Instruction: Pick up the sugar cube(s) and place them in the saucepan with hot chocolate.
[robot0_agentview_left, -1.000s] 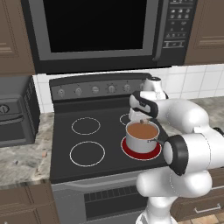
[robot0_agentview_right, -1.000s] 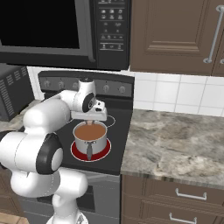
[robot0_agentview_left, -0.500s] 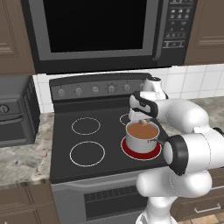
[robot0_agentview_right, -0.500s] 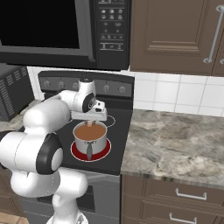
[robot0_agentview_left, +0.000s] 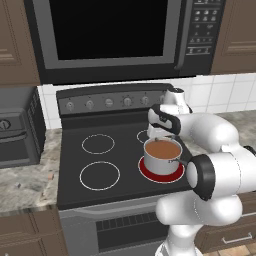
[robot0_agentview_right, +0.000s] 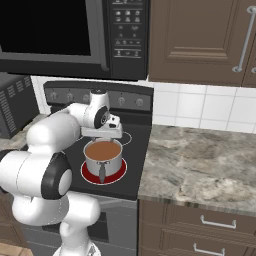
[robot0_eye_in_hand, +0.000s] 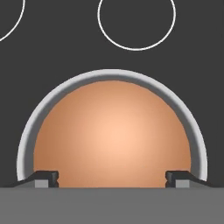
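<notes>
The saucepan (robot0_agentview_left: 161, 163) stands on the glowing red front right burner (robot0_agentview_left: 149, 173), full of smooth brown hot chocolate. Its thin handle (robot0_agentview_right: 102, 172) points toward the stove's front edge. My gripper (robot0_agentview_left: 163, 134) hangs directly above the pan (robot0_agentview_right: 95, 162), fingers pointing down and open. In the hand view the pan's rim (robot0_eye_in_hand: 111, 75) curves around the liquid, and the gripper (robot0_eye_in_hand: 113, 177) has its fingertips (robot0_eye_in_hand: 46, 177) wide apart with nothing between them. No sugar cube floats on the liquid. A tiny brownish speck (robot0_agentview_left: 50, 176) on the left counter may be a sugar cube.
A black microwave (robot0_agentview_left: 110, 35) hangs low over the stove. The knob panel (robot0_agentview_left: 107, 102) runs behind the burners, and three other burner rings (robot0_agentview_left: 99, 175) are bare. A dark toaster oven (robot0_agentview_left: 15, 135) sits at left; the stone counter (robot0_agentview_right: 200, 165) stretches right.
The gripper's fingers have spread from nearly shut to wide open above the saucepan. The arm and the pan have stayed where they were.
</notes>
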